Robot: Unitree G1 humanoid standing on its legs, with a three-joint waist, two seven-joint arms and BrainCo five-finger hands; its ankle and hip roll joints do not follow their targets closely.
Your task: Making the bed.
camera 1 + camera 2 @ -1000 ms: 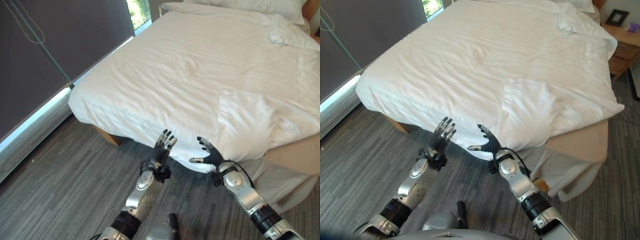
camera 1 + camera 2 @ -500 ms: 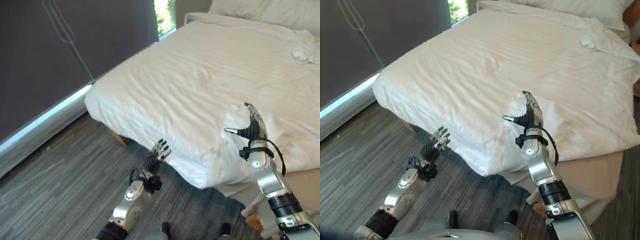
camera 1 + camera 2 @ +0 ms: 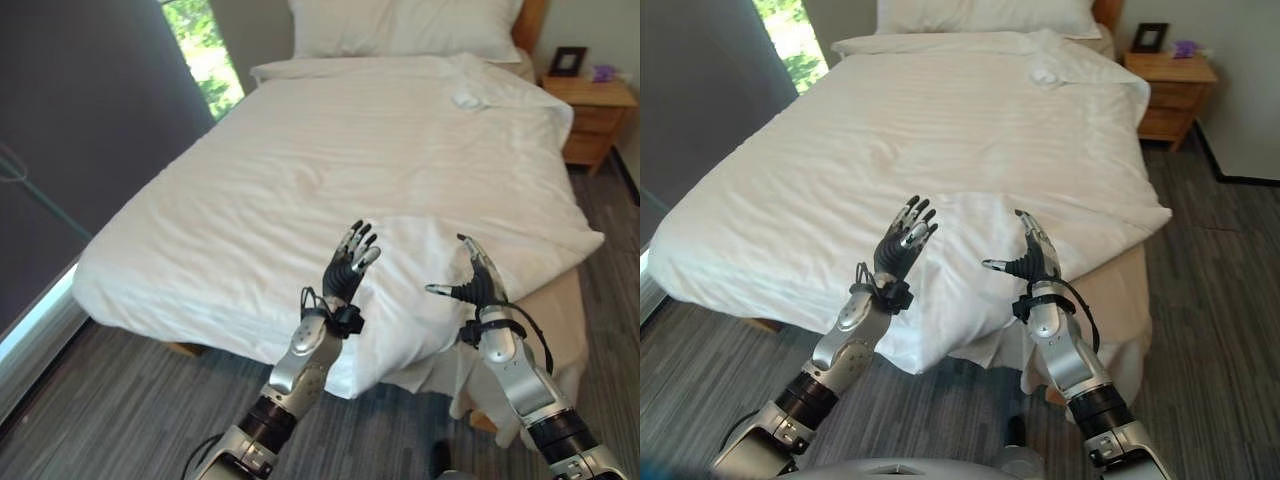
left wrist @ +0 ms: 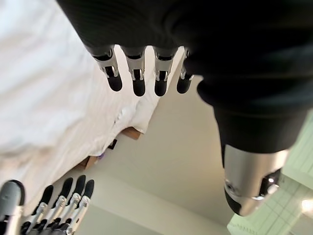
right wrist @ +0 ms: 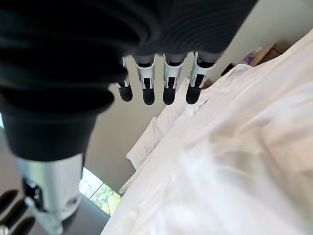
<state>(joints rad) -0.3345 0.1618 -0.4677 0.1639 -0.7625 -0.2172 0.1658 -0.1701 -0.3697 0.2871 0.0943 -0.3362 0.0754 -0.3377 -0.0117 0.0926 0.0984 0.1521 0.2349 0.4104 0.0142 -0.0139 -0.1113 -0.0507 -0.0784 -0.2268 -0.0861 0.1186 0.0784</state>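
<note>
White duvet [image 3: 330, 160] spreads beyond both raised hands, the left hand [image 3: 350, 265] and right hand [image 3: 478, 285] empty with fingers straight, above its folded-back corner [image 3: 410, 290].

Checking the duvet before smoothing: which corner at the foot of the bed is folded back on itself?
The corner on the robot's right, doubled back into a flap just ahead of the raised right robot hand. The window-side foot corner lies flat.
</note>
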